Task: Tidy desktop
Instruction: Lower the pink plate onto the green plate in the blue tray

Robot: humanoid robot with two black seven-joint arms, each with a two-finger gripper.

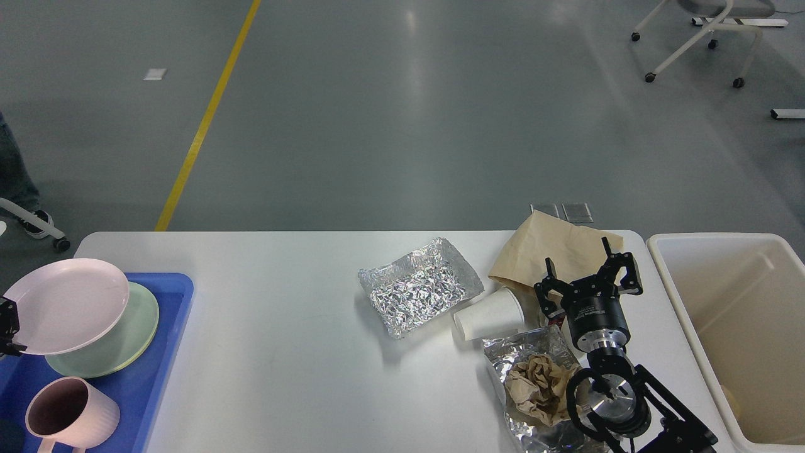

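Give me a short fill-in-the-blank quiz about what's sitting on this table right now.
1. The pink plate lies over a ____ plate on the blue tray.
2. The white paper cup lies on its ____.
3. The crumpled brown paper sits on a sheet of ____.
4. The right hand hovers over the brown paper bag with its fingers ____.

Missing words: green; side; foil; open
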